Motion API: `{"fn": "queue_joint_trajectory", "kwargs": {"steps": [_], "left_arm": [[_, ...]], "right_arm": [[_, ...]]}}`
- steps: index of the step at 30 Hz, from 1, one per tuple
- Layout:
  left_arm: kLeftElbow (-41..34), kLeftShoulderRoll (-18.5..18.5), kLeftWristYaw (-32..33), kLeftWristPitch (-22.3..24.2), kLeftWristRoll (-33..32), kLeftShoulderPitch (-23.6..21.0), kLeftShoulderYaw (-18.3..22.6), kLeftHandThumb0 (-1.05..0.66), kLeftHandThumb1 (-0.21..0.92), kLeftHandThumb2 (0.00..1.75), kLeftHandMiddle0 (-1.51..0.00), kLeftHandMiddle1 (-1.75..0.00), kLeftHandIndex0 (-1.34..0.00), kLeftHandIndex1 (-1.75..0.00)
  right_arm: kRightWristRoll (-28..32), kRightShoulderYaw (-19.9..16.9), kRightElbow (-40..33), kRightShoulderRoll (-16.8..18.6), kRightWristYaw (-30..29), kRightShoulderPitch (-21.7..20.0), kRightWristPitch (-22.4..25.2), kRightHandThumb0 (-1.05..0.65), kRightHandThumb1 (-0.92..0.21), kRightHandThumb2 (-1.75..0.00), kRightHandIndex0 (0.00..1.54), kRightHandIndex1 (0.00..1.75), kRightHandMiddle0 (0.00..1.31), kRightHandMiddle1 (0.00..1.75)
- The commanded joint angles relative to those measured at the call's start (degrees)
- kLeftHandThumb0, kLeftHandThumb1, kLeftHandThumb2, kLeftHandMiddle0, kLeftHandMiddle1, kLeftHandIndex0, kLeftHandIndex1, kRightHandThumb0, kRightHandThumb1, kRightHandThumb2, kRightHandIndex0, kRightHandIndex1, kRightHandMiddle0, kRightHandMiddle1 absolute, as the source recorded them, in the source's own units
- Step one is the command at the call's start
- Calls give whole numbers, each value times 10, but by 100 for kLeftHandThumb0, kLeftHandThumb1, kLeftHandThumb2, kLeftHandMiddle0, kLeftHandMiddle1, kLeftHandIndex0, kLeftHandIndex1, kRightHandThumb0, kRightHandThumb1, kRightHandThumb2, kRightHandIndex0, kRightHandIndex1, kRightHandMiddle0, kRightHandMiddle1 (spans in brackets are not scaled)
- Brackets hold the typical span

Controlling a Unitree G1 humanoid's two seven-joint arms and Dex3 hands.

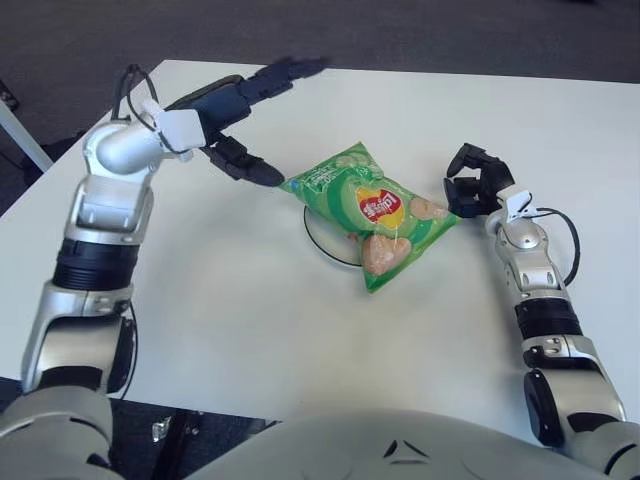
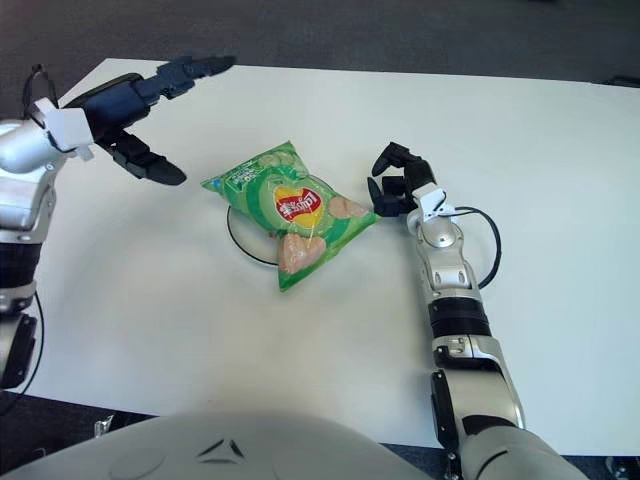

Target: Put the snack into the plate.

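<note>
A green snack bag [image 1: 374, 212] with a red logo lies across a white round plate [image 1: 321, 235], hiding most of it; only the plate's left rim shows. My left hand [image 1: 243, 115] hovers up and to the left of the bag with its fingers spread, holding nothing, its thumb tip close to the bag's left corner. My right hand [image 1: 471, 183] shows just right of the bag's right corner, fingers curled, nothing in them.
The white table [image 1: 240, 320] stretches all round the plate. Its far edge and left edge meet dark carpet [image 1: 90, 40]. A black cable [image 1: 570, 235] loops by my right wrist.
</note>
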Motion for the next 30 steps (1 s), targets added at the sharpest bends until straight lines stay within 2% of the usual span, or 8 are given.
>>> {"fn": "queue_joint_trajectory", "kwargs": {"steps": [1,4,6,9,14,18,24,30], "left_arm": [[17,-32,64,4,32,24,6,-86,63,56,-19,-9,0,-77],[64,-57,102,-22,36,23,11,-81,60,62,-24,-17,0,-89],[105,-72,127,-51,37,18,17,-77,56,68,-26,-36,0,-97],[159,-87,167,-92,39,10,30,-66,48,84,-28,-86,-2,-120],[219,-117,250,-142,47,3,57,-55,42,97,-34,-133,-15,-147],[292,-169,257,-177,-42,21,98,-15,39,114,-53,-155,-33,-164],[357,-203,217,-157,-136,28,132,-3,24,136,-68,-173,-51,-158],[349,-213,241,-50,-166,44,150,-1,3,161,-83,-174,-65,-163]], "right_arm": [[-3,12,37,9,16,39,35,-49,-29,-135,129,175,64,175],[-6,12,36,10,12,40,36,-49,-29,-134,129,175,63,175],[-8,13,35,9,10,40,35,-49,-29,-134,129,175,63,175],[-9,13,33,10,9,41,37,-49,-29,-134,129,175,63,175],[-7,13,33,11,11,40,36,-49,-29,-134,129,175,63,175],[-7,13,32,12,10,40,36,-49,-29,-134,128,175,63,175],[-13,16,28,11,5,41,38,-49,-29,-134,128,175,63,175],[-11,16,34,10,9,37,38,-49,-29,-134,128,175,63,175]]}}
